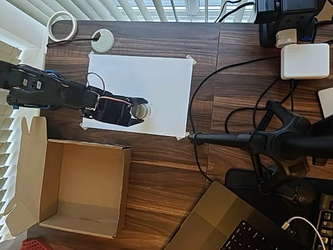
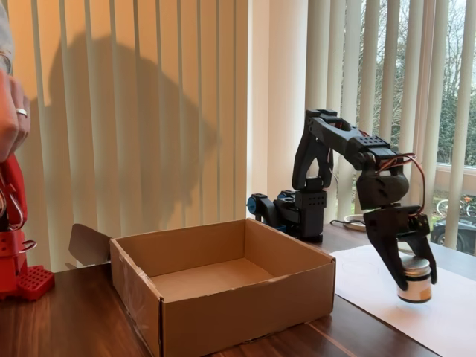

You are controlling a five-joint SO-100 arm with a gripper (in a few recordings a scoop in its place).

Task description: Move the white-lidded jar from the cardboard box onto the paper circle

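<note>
Overhead view showed a dark wooden table (image 1: pixel 171 172) with a brown cardboard box (image 1: pixel 78 187) at the lower left, its flaps open and its inside bare. Above the box lay a white sheet of paper (image 1: pixel 156 78), taped at the corners. The black robot arm (image 1: pixel 52 94) reached in from the left edge across the lower left part of that sheet. Its gripper (image 1: pixel 139 111) stood with the jaws around the white-lidded jar (image 1: pixel 141 111), one finger on each side of it and closed on it as far as could be seen. The jar was held just above the paper, well apart from the box, next to a faint drawn paper circle (image 1: pixel 150 111) that showed just at its right side; whether the jar was fully inside that ring I could not tell. From the fixed view at the side, the box (image 2: pixel 223 294) filled the foreground, the arm (image 2: pixel 349 149) bent down from its base behind, and the gripper (image 2: pixel 413 271) pointed down over the jar (image 2: pixel 414 285), which was held tilted just off the sheet (image 2: pixel 416 312) with the fingers flanking its lid. A white charger block (image 1: pixel 304 61) lay at the upper right of the table, a roll of tape (image 1: pixel 62 26) at the upper left, and a small white round grommet (image 1: pixel 102 40) beside it.
</note>
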